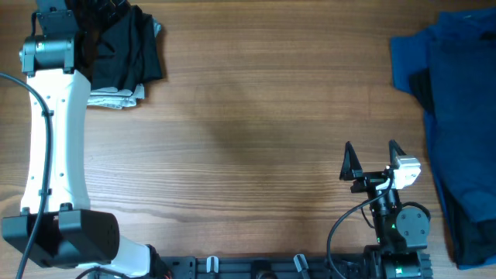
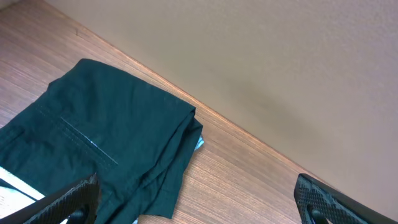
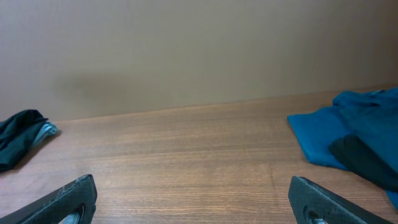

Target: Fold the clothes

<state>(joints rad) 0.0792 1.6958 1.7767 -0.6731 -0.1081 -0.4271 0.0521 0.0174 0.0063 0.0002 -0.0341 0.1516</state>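
Overhead, clothes: I see the black shorts (image 1: 124, 46) as a folded bundle at the upper left of the frame, lying on a pale cloth (image 1: 116, 98) that pokes out along their lower edge
Overhead, left arm: the white left arm (image 1: 54, 132) runs up the left edge and ends over the left part of the shorts; I cannot make out its fingers from here
Overhead, right side: the right gripper (image 1: 372, 159) sits at lower right with its jaws spread wide and empty, well apart from the shorts; a blue and dark heap (image 1: 457, 93) fills the right edge of the wooden table (image 1: 248, 116)
Left wrist: the left gripper (image 2: 199, 208) shows one fingertip in each bottom corner, spread wide and gripping nothing; the shorts (image 2: 106, 137) fill the left half, and I cannot tell whether the lower-left finger touches them
Right wrist: the right gripper (image 3: 196, 205) is wide and empty over bare table; the shorts (image 3: 18, 137) are at the far left edge and the heap (image 3: 354, 137) at the right
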